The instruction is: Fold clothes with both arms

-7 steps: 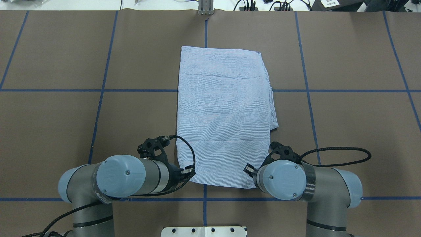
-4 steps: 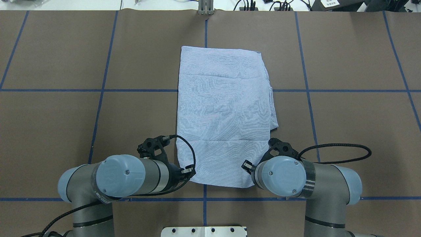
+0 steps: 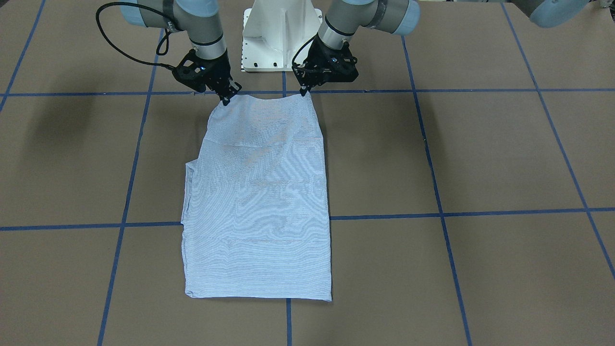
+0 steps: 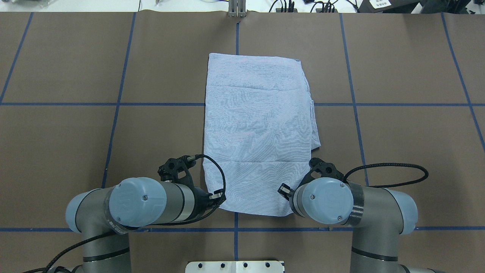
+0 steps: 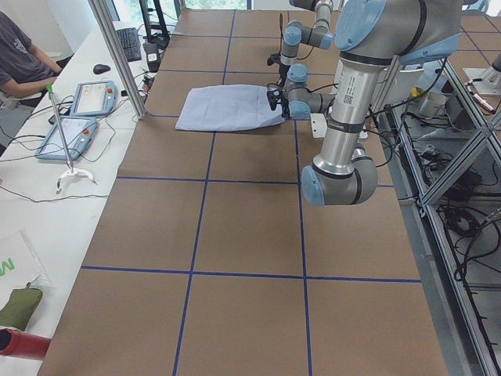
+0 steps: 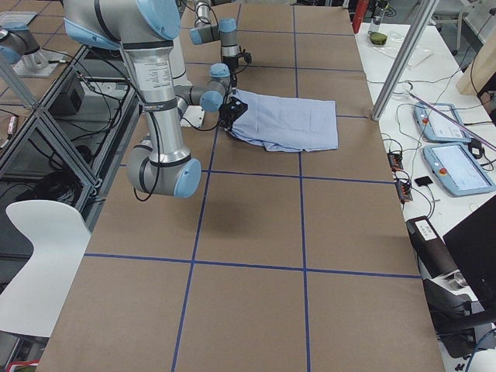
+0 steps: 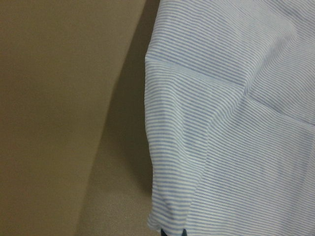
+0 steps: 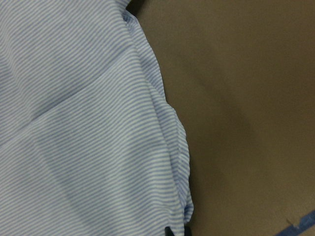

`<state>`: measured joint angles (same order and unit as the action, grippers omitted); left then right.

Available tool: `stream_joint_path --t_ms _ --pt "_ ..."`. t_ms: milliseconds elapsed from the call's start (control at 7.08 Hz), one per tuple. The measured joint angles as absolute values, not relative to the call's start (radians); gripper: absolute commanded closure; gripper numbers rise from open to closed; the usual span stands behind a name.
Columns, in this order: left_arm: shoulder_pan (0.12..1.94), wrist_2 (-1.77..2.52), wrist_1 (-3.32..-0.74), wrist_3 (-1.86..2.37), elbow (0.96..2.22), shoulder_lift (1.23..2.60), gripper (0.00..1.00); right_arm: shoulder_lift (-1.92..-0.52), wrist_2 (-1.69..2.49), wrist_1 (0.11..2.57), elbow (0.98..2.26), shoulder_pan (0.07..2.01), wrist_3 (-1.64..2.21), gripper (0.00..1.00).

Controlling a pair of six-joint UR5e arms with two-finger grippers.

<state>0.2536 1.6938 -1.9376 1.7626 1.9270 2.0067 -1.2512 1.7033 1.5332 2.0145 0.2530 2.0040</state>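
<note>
The light blue-and-white striped shirt (image 4: 257, 125) lies folded into a tall rectangle in the middle of the brown table. Its far end rests flat (image 3: 259, 269). The edge nearest the robot's base is raised at both corners and sags between them. My left gripper (image 3: 304, 91) is shut on one of these corners, and my right gripper (image 3: 226, 100) is shut on the other. In the overhead view both arms' wrists hide the fingertips. Each wrist view is partly filled with striped cloth (image 7: 236, 123) (image 8: 74, 123), with dark fingertips (image 7: 172, 232) (image 8: 176, 230) pinching it at the bottom edge.
The white pedestal base (image 3: 278, 29) stands just behind the grippers. Blue tape lines (image 4: 113, 104) cross the table. A side bench with two teach pendants (image 5: 74, 117) and a metal post (image 5: 117, 55) runs along the far edge, where a person (image 5: 19, 59) sits.
My right arm has risen slightly, and the shirt's near edge has drawn up a little. The left arm has barely moved.
</note>
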Motion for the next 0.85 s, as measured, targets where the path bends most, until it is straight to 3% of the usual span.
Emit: stream_joint_path --t_ms 848 --pt "0.203 1.766 -1.514 1.765 2.268 2.006 1.0 -1.315 1.962 1.526 2.221 0.24 1.924 1.0"
